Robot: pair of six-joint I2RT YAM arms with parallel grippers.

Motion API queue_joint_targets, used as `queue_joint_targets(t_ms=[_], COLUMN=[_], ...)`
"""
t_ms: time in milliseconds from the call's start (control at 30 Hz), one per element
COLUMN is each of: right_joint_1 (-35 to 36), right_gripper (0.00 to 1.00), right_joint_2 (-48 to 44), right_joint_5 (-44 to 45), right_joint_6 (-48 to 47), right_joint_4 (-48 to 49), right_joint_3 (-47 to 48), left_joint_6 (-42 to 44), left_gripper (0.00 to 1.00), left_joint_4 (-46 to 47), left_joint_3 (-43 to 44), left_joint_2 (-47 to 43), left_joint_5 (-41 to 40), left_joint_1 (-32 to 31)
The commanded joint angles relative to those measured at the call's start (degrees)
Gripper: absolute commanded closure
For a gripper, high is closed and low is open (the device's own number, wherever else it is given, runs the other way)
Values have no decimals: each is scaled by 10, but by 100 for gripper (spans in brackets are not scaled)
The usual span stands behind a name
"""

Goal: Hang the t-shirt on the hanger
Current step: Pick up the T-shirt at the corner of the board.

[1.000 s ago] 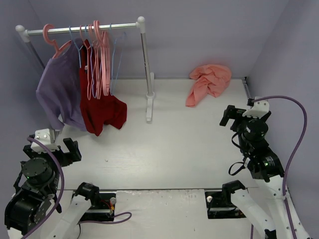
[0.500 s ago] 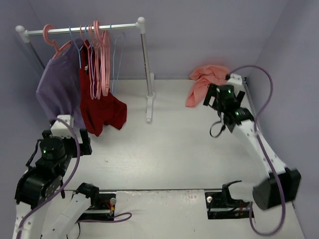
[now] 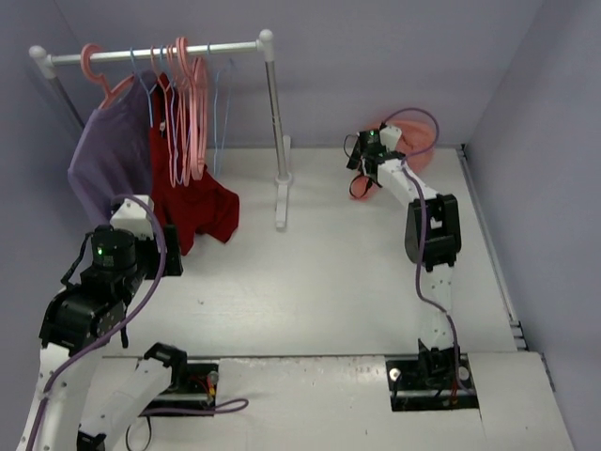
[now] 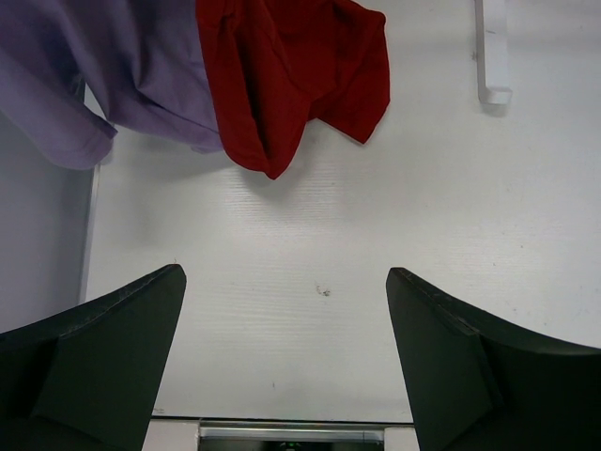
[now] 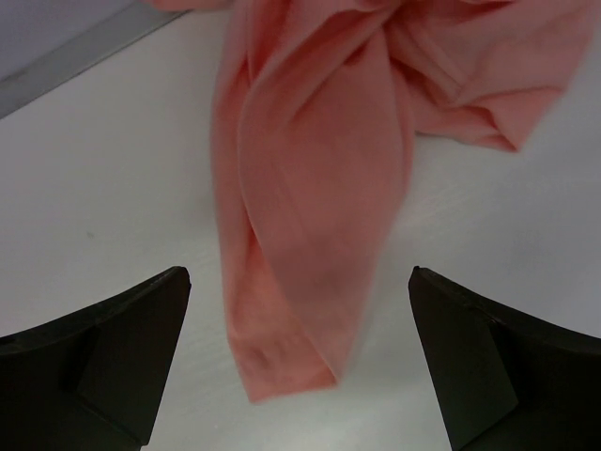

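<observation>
The salmon-pink t-shirt [image 3: 419, 141] lies crumpled on the table at the back right, partly hidden by my right arm. In the right wrist view its long folded end [image 5: 315, 197] hangs down between my fingers. My right gripper [image 5: 300, 362] is open above that end and holds nothing; in the top view it [image 3: 362, 165] sits at the shirt's left edge. Thin light-blue wire hangers [image 3: 223, 99] hang on the rack rail. My left gripper [image 4: 286, 357] is open and empty above bare table, near the dark red garment [image 4: 291, 75].
A white clothes rack [image 3: 272, 122] stands at the back left with pink plastic hangers [image 3: 188, 103], a lavender shirt [image 3: 108, 164] and the dark red garment [image 3: 192, 211]. Its foot [image 4: 493, 56] shows in the left wrist view. Purple walls close in the table.
My right arm has stretched far back and left, from the right side to over the t-shirt. My left arm has lowered slightly and moved toward the dark red garment. Both grippers stay open.
</observation>
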Motion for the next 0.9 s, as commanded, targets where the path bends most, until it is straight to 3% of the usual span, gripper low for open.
queue_joint_targets(t_ms=[0,233,333,400,467,500,667,867], right_joint_1=[-6,-6,-7,-7,-7,-5,4,27], right_gripper=[0,2,29,61,83,100,100,100], right_joint_2=[57,128,137,138,134,123,32,-115], right_joint_5=[20,42,52,54,50,49,34,-25], right_joint_6=[22,7,-1,-14,-31,-53,-135,-293], right_joint_4=[17,17,17,17,17,17,18,17], right_joint_3=[103,151,142,135,133,131,146,249], left_joint_6=[-6,-13,-22,-28,-29,-30,-39,-54], left_gripper=[16,16,16,16,16,16,16,17], left_joint_4=[22,22,22,22,22,22,22,24], left_joint_3=[25,24,24,24,24,26,50,89], left_joint_2=[13,7,4,1,0,-1,2,18], left_joint_5=[6,5,11,14,18,25,44,70], left_joint_1=[-1,-1,-1,-1,-1,-1,-1,-1])
